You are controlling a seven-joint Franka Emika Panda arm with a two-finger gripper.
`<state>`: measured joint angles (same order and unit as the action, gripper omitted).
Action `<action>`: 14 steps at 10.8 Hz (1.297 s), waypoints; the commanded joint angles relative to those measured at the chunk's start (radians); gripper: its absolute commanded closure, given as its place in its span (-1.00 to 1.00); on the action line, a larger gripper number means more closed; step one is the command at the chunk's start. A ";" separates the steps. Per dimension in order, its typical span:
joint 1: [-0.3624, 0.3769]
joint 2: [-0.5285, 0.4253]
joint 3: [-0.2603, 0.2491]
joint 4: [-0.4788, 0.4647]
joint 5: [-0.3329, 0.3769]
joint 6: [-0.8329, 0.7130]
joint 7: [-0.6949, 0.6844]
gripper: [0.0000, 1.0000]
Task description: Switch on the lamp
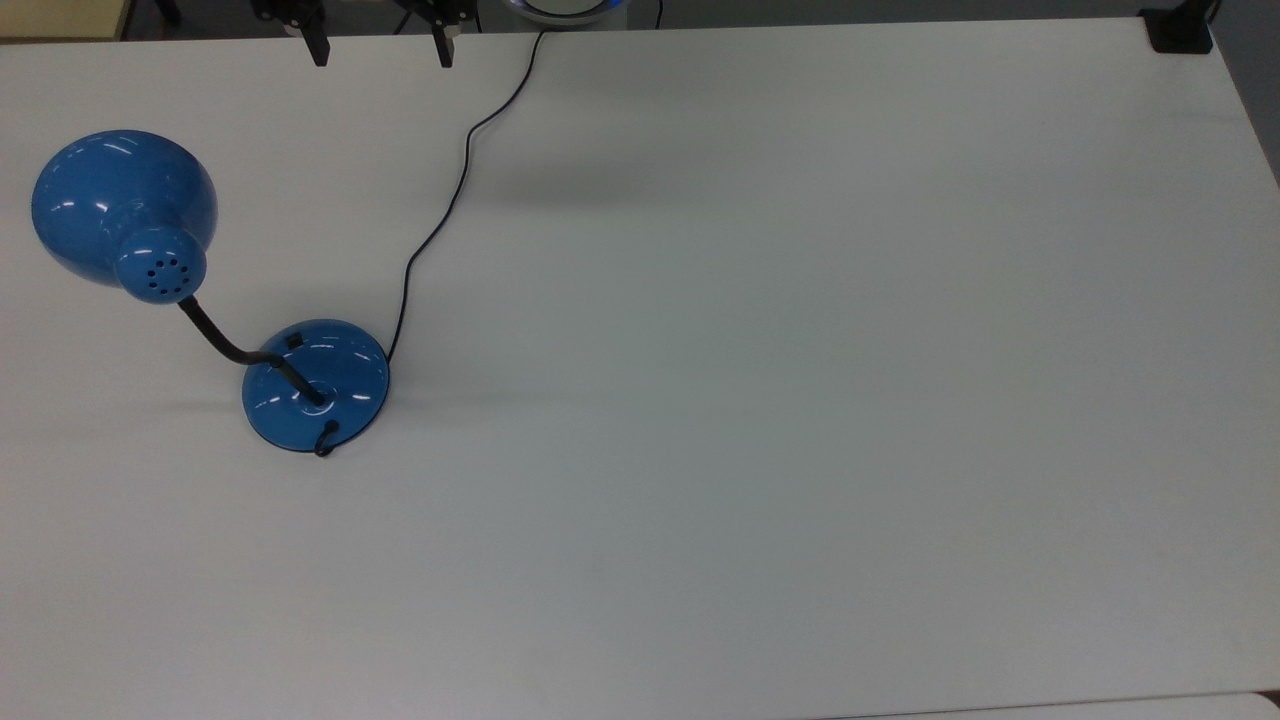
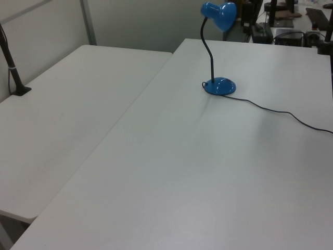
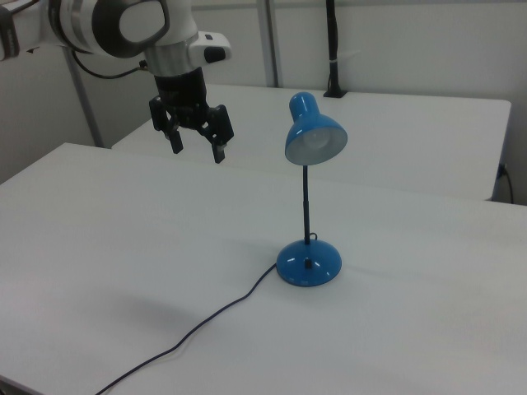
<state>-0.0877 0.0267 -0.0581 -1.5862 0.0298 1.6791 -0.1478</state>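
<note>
The lamp (image 3: pixel 309 197) is unlit. The claw (image 3: pixel 198 146) hangs spread and empty, well apart from the switch (image 1: pixel 293 341) on the base. Approach and press remain.

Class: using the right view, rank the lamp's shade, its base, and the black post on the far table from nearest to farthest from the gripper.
Gripper hangs open, upper left.
1. Shade: just to its right.
2. Post and base: too close to call; post stands behind at upper right, base sits lower right on the table.
</note>
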 commanded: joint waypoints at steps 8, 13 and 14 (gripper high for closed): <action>-0.006 -0.019 0.007 -0.009 -0.016 -0.048 0.011 -1.00; -0.072 -0.018 -0.006 -0.031 -0.021 -0.073 -0.376 -1.00; -0.104 -0.016 -0.006 -0.053 -0.045 -0.068 -0.450 -1.00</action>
<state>-0.1387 0.0264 -0.0609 -1.5920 0.0216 1.6200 -0.4155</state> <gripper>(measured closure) 0.000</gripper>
